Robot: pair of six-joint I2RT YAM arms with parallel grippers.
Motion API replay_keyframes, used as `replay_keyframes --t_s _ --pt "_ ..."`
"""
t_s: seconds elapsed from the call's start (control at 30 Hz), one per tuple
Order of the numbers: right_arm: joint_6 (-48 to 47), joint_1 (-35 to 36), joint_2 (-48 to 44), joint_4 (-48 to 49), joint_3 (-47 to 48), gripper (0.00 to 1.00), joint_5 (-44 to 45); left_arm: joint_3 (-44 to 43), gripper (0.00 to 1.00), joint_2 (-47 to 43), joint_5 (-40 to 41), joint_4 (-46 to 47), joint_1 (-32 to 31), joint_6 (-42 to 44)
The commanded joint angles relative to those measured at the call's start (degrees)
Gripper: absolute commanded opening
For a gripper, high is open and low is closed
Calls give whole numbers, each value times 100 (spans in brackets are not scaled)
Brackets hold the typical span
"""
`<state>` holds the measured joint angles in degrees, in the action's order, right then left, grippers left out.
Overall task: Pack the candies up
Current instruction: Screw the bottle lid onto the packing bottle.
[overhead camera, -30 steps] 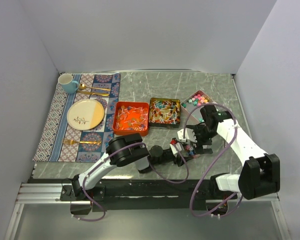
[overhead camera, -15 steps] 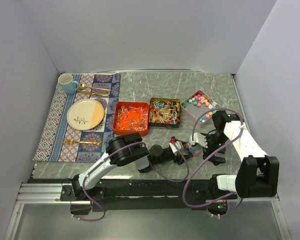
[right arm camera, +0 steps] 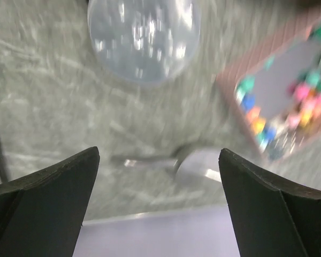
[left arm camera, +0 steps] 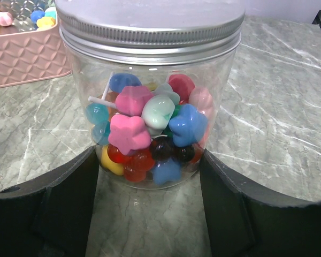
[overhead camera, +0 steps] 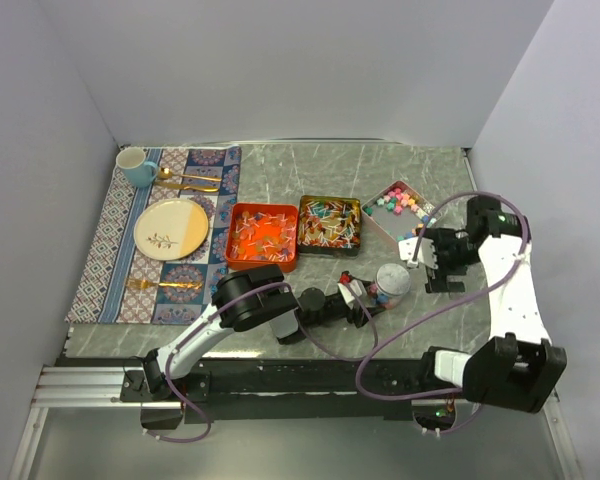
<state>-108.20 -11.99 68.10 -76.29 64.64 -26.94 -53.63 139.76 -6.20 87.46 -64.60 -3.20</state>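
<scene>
A clear jar [left arm camera: 150, 107] with a silver screw lid [overhead camera: 391, 278] stands on the marble table, full of pink, blue, red and yellow candies [left arm camera: 129, 134]. My left gripper [left arm camera: 148, 156] is shut on the jar's lower sides, reaching it from the left [overhead camera: 363, 297]. My right gripper [overhead camera: 426, 254] hangs open and empty to the right of the jar, near the pink tin [overhead camera: 378, 222]. In the blurred right wrist view the lid [right arm camera: 144, 37] lies ahead of the open fingers. More candies fill the pink tin [right arm camera: 305, 101], the orange tin [overhead camera: 262, 236] and the dark tin [overhead camera: 330, 222].
A patterned placemat [overhead camera: 115, 240] on the left carries a blue mug [overhead camera: 135, 166], a plate [overhead camera: 172, 228] and gold cutlery [overhead camera: 188, 181]. A blurred grey scoop-like thing [right arm camera: 195, 161] lies on the table by the pink tin. Walls close in on three sides.
My right gripper has drawn away from above the jar, to the right and toward the pink tin, leaving the lidded jar uncovered. The left arm and jar stayed put.
</scene>
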Motion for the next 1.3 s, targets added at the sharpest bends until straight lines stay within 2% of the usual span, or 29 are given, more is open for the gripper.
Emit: replay_keyframes --t_s 0.0,0.2,0.4,0.53,0.97,1.27 --pt "-922 565 449 -554 303 100 -593 485 1 1062 224 -1065 237 -357" --pt "-642 1505 1021 -633 795 100 -690 476 1 1062 207 -1064 228 -330" --pt "-1089 2033 723 -633 -20 100 -233 493 1 1027 224 -1064 228 -286" --pt "-1037 2130 801 -641 -197 100 -128 476 1 1053 242 -1117 228 -269" --pt "-781 2148 1443 -536 154 100 -128 432 1 1088 233 -1187 228 -251" --pt "-614 2218 1663 -395 93 100 206 406 1 1114 233 -1214 220 -277"
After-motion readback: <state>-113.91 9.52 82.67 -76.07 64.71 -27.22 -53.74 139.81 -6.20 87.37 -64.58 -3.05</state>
